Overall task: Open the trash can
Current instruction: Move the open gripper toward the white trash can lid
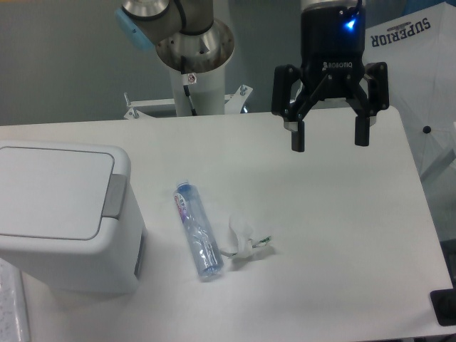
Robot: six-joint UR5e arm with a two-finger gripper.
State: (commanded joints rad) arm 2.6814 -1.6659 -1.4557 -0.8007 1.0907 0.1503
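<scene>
The trash can (64,214) is a large boxy white bin at the table's left side. Its flat lid lies shut, and a grey push-button strip (114,194) runs along the lid's right edge. My gripper (330,140) hangs above the far right part of the table, well away from the bin. Its two black fingers point down and stand wide apart with nothing between them.
A clear plastic bottle (197,229) with a blue cap lies on the table just right of the bin. A crumpled clear wrapper (244,242) lies beside it. The robot's base column (194,64) stands at the table's back edge. A white cloth (420,85) hangs at the right.
</scene>
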